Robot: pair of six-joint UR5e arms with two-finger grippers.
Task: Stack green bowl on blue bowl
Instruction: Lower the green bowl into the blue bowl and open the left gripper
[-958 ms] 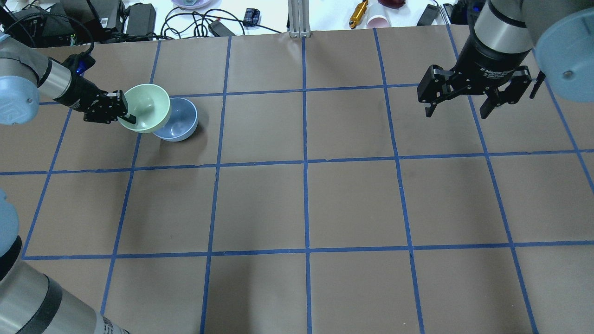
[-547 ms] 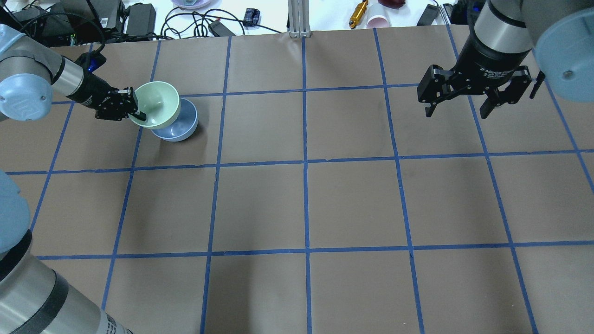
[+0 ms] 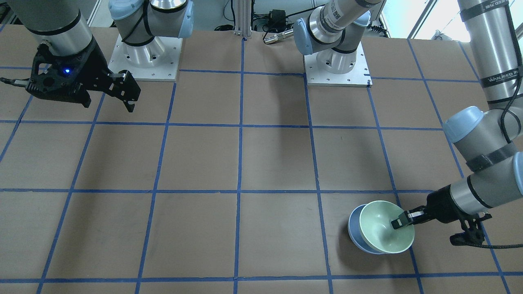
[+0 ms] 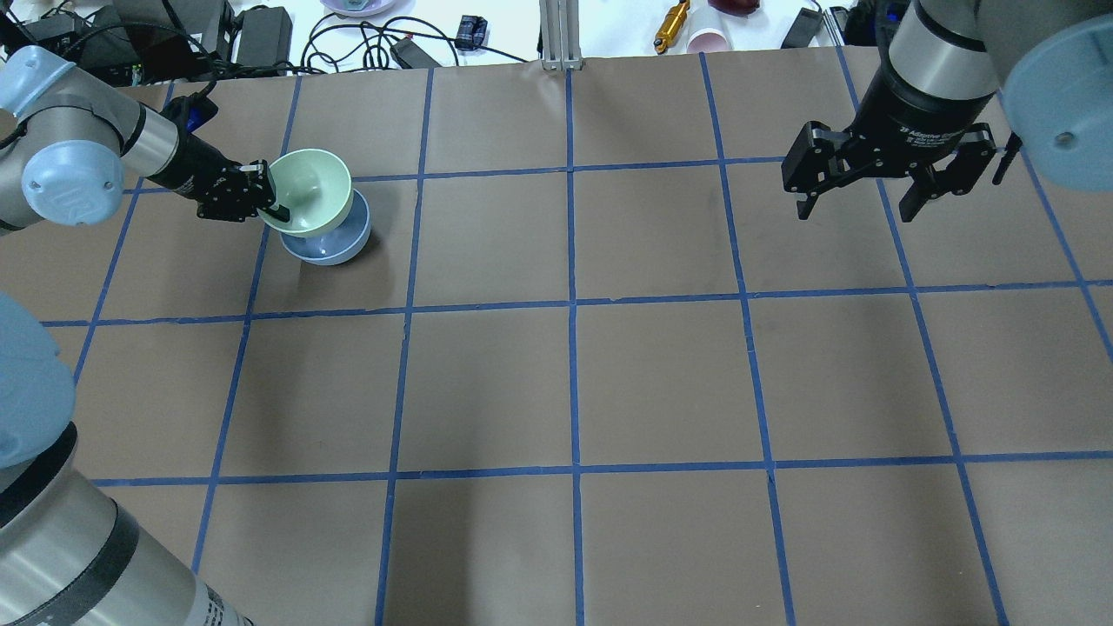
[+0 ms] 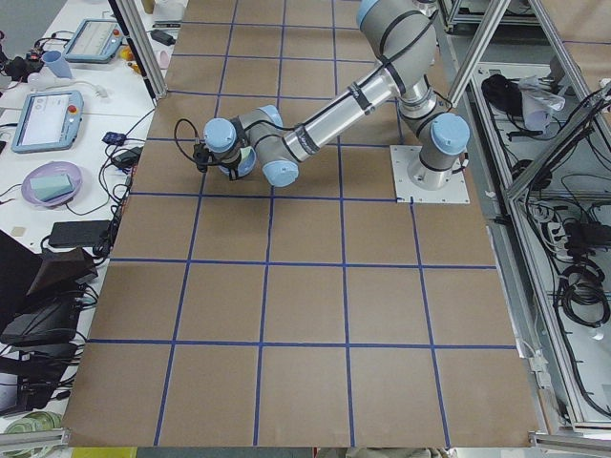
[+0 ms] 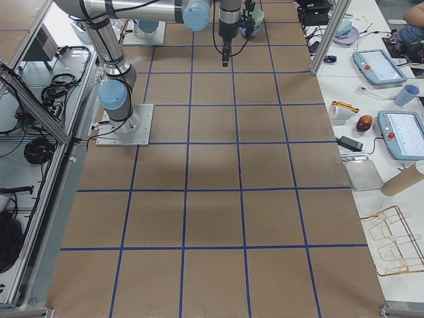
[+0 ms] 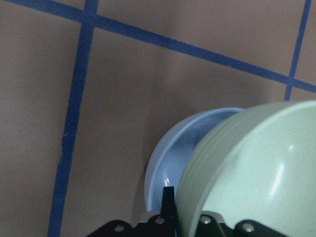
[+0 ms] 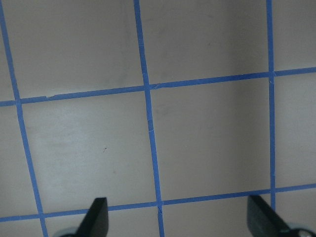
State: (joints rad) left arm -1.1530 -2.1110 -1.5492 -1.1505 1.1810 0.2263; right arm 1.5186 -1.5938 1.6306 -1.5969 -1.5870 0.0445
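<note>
My left gripper (image 4: 271, 202) is shut on the rim of the pale green bowl (image 4: 310, 200) and holds it over the light blue bowl (image 4: 335, 246), which stands on the table at the far left. The green bowl covers most of the blue bowl; whether they touch I cannot tell. In the front-facing view the green bowl (image 3: 382, 229) overlaps the blue bowl (image 3: 354, 230), with the left gripper (image 3: 402, 220) on its rim. The left wrist view shows the green bowl (image 7: 256, 173) above the blue bowl (image 7: 182, 155). My right gripper (image 4: 861, 204) is open and empty, high at the far right.
The brown table (image 4: 574, 382) carries a grid of blue tape lines. Cables, power bricks, a pink cup (image 4: 709, 39) and a gold tool (image 4: 671, 24) lie beyond the far edge. The right gripper also shows in the front-facing view (image 3: 110, 98).
My left gripper has carried the green bowl to the right, a little further over the blue bowl. The right arm has not moved.
</note>
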